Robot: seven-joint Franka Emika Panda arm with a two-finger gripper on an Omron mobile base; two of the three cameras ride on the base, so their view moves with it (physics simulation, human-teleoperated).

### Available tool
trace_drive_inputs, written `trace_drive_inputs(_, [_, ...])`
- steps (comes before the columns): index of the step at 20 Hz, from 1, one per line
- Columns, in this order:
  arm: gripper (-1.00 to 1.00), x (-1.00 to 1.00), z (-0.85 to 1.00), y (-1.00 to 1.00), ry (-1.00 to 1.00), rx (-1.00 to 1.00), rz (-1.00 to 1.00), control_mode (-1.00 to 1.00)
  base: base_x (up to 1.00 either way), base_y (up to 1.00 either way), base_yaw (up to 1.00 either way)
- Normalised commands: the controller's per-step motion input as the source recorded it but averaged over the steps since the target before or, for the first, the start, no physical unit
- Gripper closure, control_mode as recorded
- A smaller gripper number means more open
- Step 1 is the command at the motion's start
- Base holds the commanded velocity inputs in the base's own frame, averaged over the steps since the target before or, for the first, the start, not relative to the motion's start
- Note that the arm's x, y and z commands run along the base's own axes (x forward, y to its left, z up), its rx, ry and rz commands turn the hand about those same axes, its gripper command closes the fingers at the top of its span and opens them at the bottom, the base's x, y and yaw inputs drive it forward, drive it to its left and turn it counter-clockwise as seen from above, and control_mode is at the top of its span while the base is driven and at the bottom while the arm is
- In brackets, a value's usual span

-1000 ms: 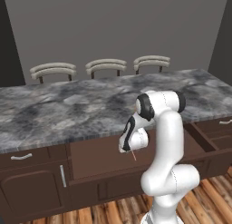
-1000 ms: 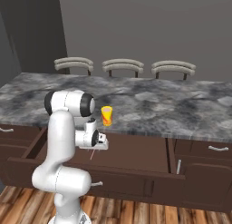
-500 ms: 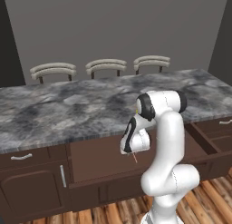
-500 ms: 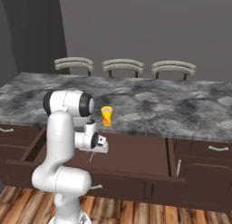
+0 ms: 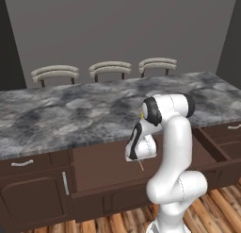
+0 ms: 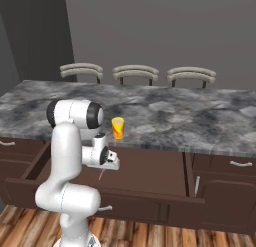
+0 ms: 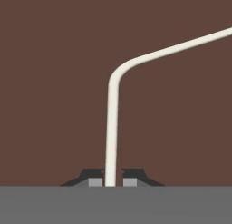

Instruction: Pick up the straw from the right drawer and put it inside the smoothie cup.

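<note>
One straw, one yellow cup, one open drawer and three chair backs behind the worktop. The fingers pinch the straw's lower end; it runs up from them, then bends off to one side against the brown drawer floor. The gripper hangs above the drawer, in front of the worktop's edge, with the straw pointing down from it. The cup stands upright on the worktop near that edge, just behind the gripper. Compared with the earlier frames the arm has drawn back slightly towards its base
</note>
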Motion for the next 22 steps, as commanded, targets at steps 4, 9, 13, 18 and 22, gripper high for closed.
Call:
trace_drive_inputs(4, [1.0,-0.09,0.07,-0.41,0.0,0.06,0.0,-1.0,0.0,0.0,0.0])
trace_drive_inputs(9, [1.0,-0.2,0.81,-0.31,-0.06,0.08,0.03,-1.0,0.0,0.0,0.0])
trace_drive_inputs(13, [1.0,-0.24,1.0,-0.06,-0.09,0.01,0.09,-1.0,0.0,0.0,0.0])
trace_drive_inputs(18, [1.0,-0.42,1.0,-0.02,-0.15,0.0,0.12,-1.0,0.0,0.0,0.0])
trace_drive_inputs(22, [1.0,-0.24,1.0,-0.08,-0.17,0.0,0.13,-1.0,0.0,0.0,0.0])
